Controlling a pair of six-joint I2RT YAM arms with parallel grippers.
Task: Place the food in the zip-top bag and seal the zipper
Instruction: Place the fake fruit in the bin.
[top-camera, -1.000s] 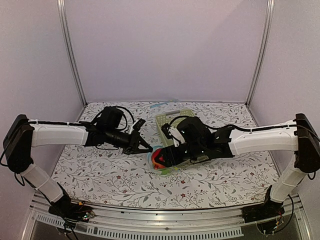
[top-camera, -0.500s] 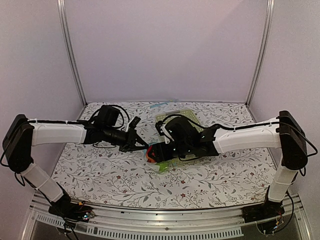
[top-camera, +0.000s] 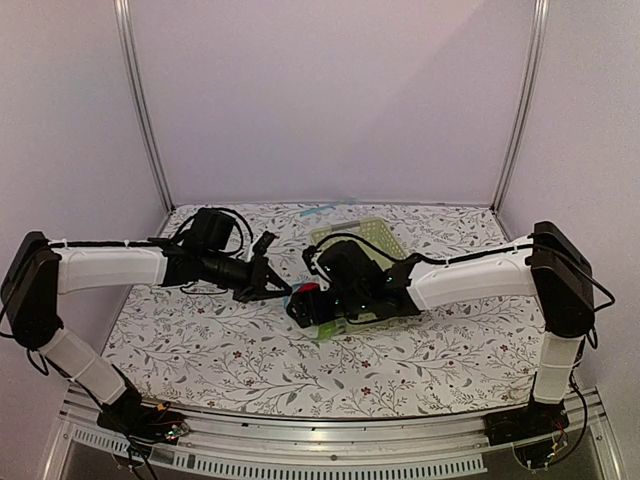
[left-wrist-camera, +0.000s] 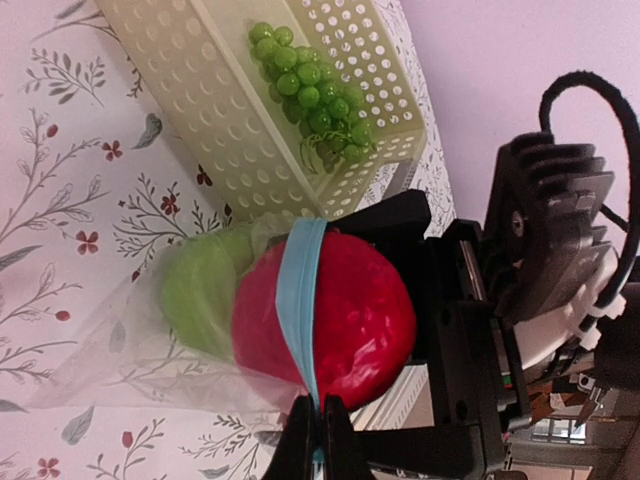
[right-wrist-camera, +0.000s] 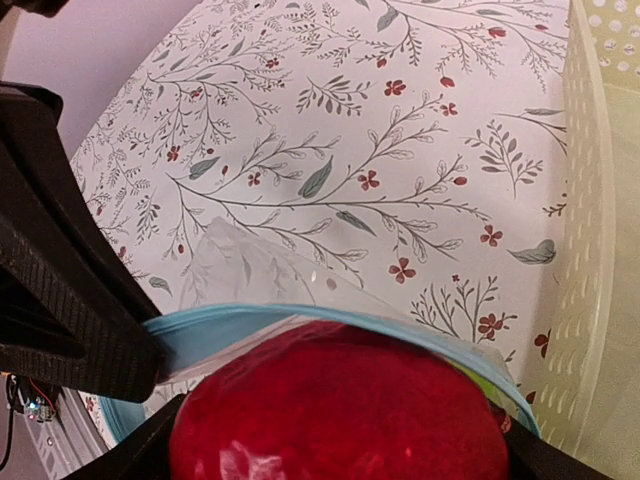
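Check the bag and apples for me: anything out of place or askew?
Nothing looks spilled or damaged. The glossy round red apple is only partway through the clear plastic bag's mouth, with the light blue zipper strip stretched across it; the round green apple is already inside. The left gripper pinches the strip.

Left arm (top-camera: 110, 265) extended low toward 3 o'clock. Left gripper (top-camera: 280, 291) fingers (left-wrist-camera: 296, 445) pinched shut on zipper (left-wrist-camera: 293, 300). Right arm (top-camera: 470, 280) extended toward 9 o'clock. Right gripper (top-camera: 304, 303) fingers spread wide either side of red apple (left-wrist-camera: 330, 310), contact unclear. Both grippers nearly tip to tip.
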